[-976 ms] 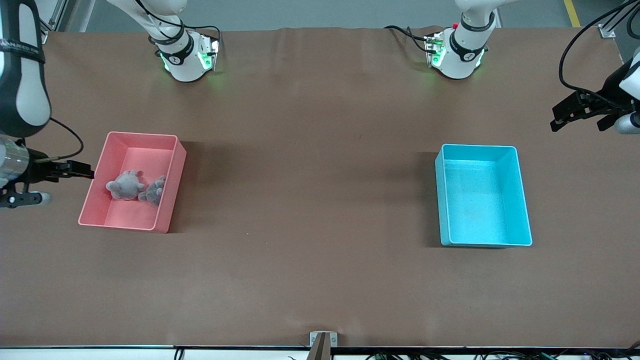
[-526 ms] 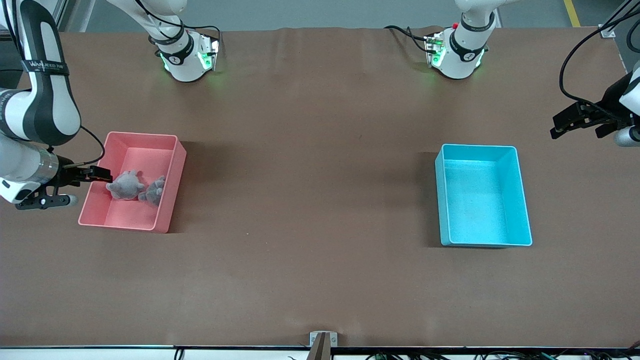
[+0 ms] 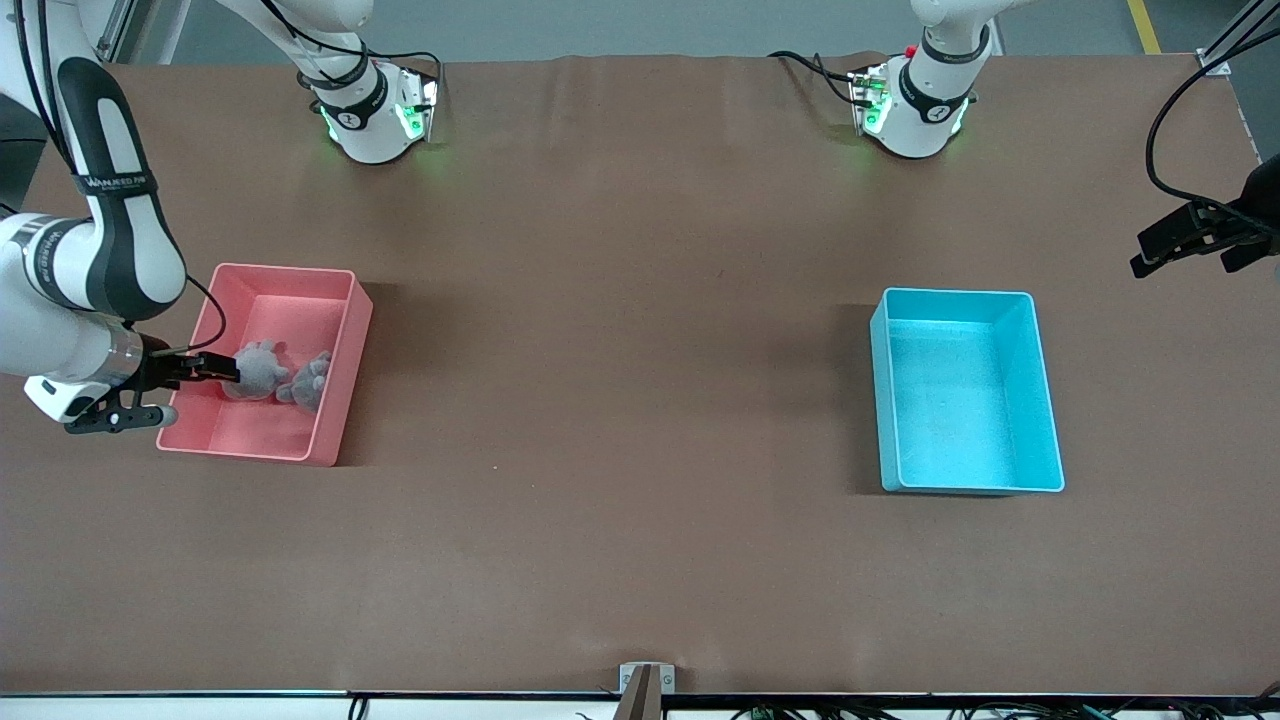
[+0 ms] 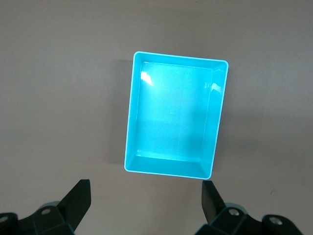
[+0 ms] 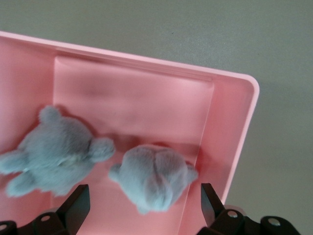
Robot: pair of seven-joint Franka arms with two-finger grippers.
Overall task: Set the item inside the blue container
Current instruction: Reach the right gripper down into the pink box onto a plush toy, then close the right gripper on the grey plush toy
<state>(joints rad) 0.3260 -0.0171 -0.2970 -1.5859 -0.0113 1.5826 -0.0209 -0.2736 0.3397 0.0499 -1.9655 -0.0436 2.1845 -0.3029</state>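
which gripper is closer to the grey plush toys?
Right. The right gripper is over the pink plastic bin by the grey plush toys; the left gripper is at the left arm's table end.

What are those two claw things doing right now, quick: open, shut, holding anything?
Left end effector: open, holding nothing, above the table near the blue container.
Right end effector: open, holding nothing, over the gray plush toys in the pink bin.

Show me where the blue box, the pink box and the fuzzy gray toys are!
blue container [image 3: 1045, 400], front view, side wall's rim.
pink bin [image 3: 345, 375], front view, side wall.
gray plush toys [image 5: 154, 178], right wrist view, one toy's body.
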